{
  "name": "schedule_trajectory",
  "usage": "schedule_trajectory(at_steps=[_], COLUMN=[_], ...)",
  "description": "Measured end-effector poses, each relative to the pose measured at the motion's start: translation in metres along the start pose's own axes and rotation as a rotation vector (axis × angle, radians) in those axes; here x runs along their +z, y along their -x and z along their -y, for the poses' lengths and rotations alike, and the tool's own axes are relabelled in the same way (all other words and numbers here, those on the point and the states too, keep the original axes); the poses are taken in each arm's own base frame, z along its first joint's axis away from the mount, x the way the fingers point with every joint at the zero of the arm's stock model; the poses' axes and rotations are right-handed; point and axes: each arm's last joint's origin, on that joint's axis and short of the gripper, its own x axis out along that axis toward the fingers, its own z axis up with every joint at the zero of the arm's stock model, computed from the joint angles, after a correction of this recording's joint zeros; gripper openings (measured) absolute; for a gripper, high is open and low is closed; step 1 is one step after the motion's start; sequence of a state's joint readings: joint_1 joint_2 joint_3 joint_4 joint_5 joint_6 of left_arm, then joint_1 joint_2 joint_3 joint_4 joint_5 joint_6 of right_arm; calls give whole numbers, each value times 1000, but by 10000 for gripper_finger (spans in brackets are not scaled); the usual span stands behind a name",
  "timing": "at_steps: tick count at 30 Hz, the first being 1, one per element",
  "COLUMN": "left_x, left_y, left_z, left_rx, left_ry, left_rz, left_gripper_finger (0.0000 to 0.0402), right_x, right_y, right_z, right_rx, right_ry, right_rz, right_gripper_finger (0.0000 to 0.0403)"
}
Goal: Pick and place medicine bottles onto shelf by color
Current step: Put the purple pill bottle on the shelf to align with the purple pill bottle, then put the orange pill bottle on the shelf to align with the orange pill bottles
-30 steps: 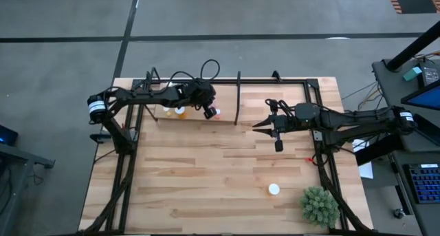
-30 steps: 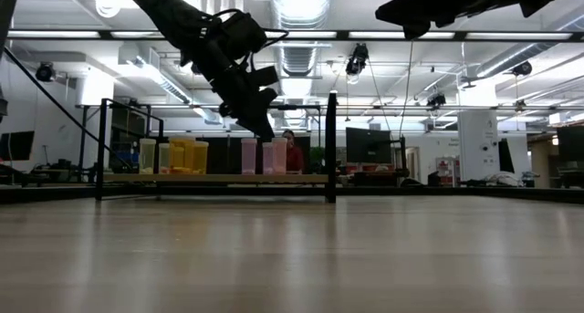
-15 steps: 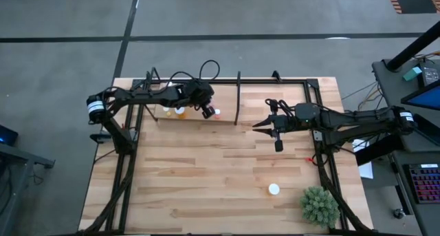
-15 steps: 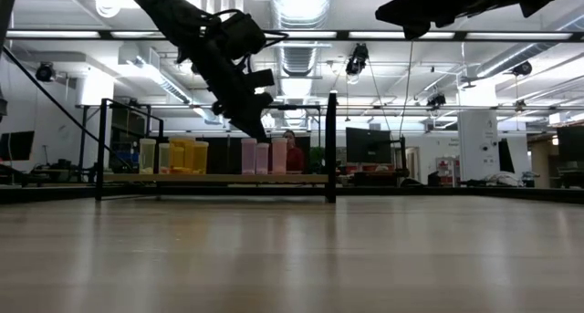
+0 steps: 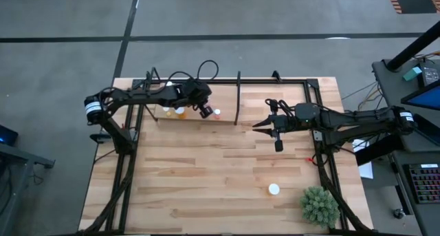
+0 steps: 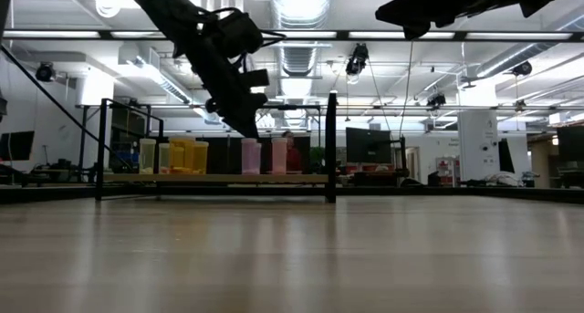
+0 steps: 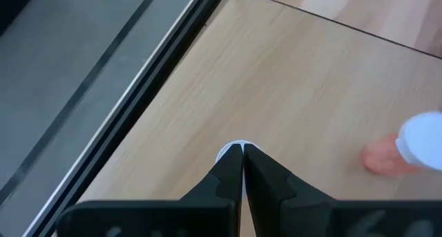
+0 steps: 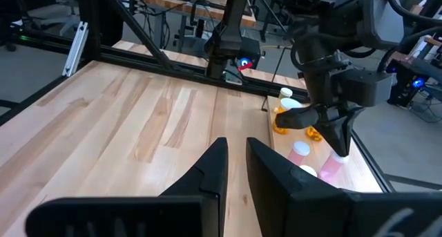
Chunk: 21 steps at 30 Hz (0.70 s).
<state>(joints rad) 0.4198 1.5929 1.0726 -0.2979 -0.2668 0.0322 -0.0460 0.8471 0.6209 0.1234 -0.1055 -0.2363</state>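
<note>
The left gripper (image 5: 205,112), fingers pressed together and empty, hangs over the pale light-wood shelf board (image 5: 191,118), just above a row of small white-capped orange and pink medicine bottles (image 6: 249,155). The right gripper (image 5: 257,126), fingers narrowly parted around nothing, waits mid-table. One white-capped bottle (image 5: 273,189) sits near the green spiky plant (image 5: 319,206).

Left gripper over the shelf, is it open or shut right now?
Shut and empty: the left gripper's fingers meet with nothing between them, above the shelf.

White cap (image 7: 237,148) mostly hidden — behind left gripper (image 7: 243,154) (body unseen).
</note>
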Motion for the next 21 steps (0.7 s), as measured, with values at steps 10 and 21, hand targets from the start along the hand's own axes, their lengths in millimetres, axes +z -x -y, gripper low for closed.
schedule_trajectory(at_steps=[10, 21], left_x=[4, 23], left_y=[9, 81], left_z=[-2, 47], left_rx=[-1, -159], left_ry=[7, -66], left_rz=[31, 290], left_gripper_finger=[0, 0], right_x=[0, -3], right_y=[0, 0], right_z=[0, -1], right_rx=[0, 7], right_ry=[0, -39], right_rz=[0, -29], right_gripper_finger=[43, 43])
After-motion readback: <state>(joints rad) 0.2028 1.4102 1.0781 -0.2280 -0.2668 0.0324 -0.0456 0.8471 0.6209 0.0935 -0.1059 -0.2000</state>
